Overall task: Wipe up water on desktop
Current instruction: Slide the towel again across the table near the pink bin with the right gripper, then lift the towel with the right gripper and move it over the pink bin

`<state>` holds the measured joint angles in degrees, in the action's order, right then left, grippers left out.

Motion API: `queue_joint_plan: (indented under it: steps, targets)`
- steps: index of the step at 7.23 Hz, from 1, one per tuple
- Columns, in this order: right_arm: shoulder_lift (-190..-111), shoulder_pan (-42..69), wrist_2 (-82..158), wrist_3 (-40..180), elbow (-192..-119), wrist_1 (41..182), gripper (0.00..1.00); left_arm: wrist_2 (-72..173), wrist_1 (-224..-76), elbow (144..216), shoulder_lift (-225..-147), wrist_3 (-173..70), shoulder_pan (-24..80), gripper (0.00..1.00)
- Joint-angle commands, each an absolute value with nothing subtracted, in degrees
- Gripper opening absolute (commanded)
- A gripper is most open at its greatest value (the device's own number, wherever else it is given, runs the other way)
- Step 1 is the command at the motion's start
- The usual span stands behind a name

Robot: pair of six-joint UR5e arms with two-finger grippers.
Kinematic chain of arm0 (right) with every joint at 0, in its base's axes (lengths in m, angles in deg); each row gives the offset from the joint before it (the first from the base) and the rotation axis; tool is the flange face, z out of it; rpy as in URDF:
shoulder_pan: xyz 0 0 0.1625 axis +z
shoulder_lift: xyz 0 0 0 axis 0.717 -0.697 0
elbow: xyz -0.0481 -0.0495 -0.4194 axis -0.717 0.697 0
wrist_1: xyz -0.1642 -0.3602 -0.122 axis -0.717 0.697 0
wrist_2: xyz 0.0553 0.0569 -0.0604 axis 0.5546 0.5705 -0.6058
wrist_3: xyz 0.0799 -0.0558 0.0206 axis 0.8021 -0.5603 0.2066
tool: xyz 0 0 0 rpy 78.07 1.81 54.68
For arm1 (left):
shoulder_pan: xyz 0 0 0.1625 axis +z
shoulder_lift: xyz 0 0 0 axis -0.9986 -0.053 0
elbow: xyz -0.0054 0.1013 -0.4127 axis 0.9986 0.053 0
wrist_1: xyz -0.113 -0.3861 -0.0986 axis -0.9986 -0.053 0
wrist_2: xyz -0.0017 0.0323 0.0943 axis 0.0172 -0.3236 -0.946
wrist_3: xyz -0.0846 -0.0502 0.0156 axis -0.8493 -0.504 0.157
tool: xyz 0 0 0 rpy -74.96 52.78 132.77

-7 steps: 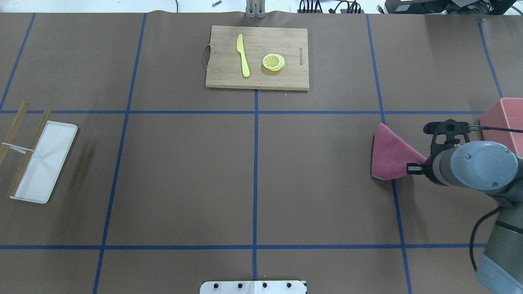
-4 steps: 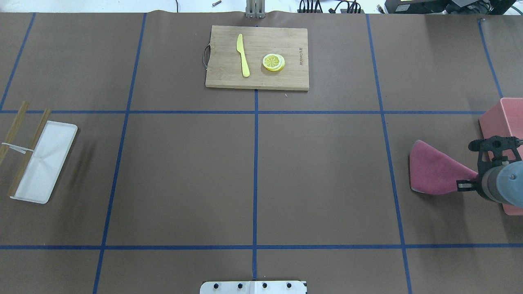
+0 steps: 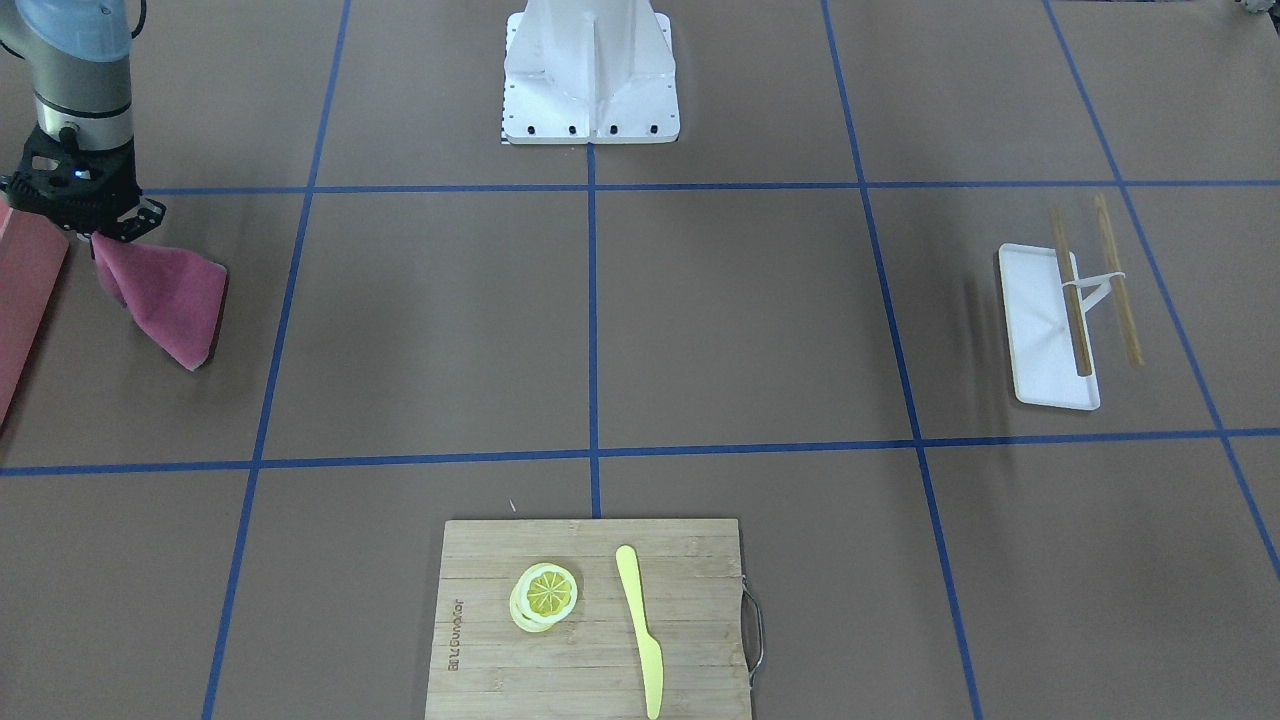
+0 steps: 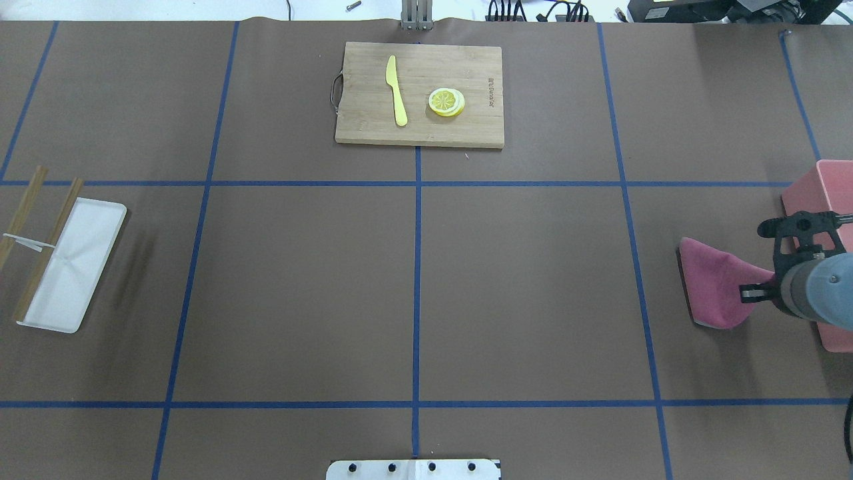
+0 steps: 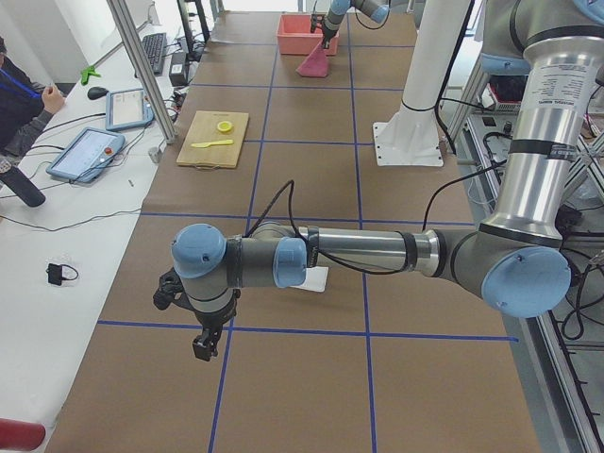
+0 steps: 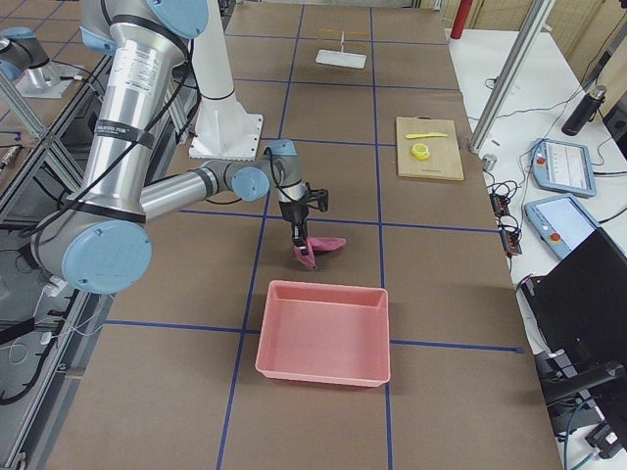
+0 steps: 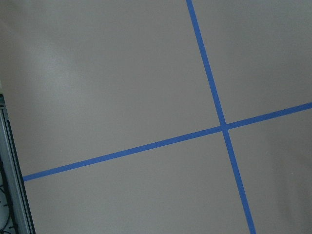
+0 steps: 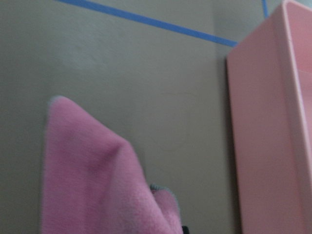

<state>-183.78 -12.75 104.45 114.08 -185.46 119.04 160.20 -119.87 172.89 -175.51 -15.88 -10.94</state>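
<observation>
From my station, the right gripper (image 3: 98, 230) is half buried: its black fingers are pinched narrow on the top corner of a soft, fuzzy pink cloth (image 4: 713, 287), and in the overhead view the grey wrist covers the grip itself. The right wrist camera gives me blurred pink fleece with a pale hem, some taped desktop and the bin's side, and no fingers. The cloth hangs in a folded, roughly triangular drape, and its lower edge looks to be on the flat matte brown desktop (image 4: 533, 280), though I cannot be sure of contact. The desktop is crossed by thin blue tape lines and runs under everything. The cloth sits near its right end, just beside a smooth pink rectangular plastic bin (image 6: 318, 370) that the overhead view cuts off. I cannot tell from any view whether the surface is wet. The left gripper (image 5: 202, 349) shows only in the left side view, pointing down above the desktop, and I cannot tell how its claw stands; its own camera sees only bare brown surface and a tape crossing. At the desktop's far edge lies a pale bamboo cutting board with a metal handle (image 4: 453, 73), bearing a yellow plastic knife (image 4: 397, 90) and round yellow lemon slices (image 4: 446, 102). Near the left end is a small white rectangular tray (image 4: 73, 267).
</observation>
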Motion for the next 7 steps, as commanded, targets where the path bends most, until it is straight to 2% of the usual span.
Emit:
queue_joint_plan:
  steps: [1, 3, 4, 6, 7]
  targets:
    - [-173.60, -12.59, 107.94, 116.16, -185.76, 119.23, 0.00, 160.20, -119.87, 172.83, -175.51, -15.88, -10.95, 0.98]
    - [-166.99, -8.05, 112.75, 118.11, -187.85, 119.32, 0.00, 160.20, -119.78, 172.74, -175.33, -15.88, -10.95, 0.98]
    - [-164.18, -1.93, 119.23, 117.50, -188.39, 122.02, 0.00, 160.72, -119.70, 172.66, -175.33, -15.96, -10.95, 0.98]
    - [-156.72, 11.60, 128.23, 105.81, -188.48, 135.60, 0.00, 163.09, -117.43, 173.35, -175.07, -22.77, -10.95, 0.98]
    - [-156.68, 16.98, 130.00, 97.63, -188.92, 139.85, 0.00, 163.79, -115.50, 173.53, -175.07, -23.78, -10.95, 0.98]
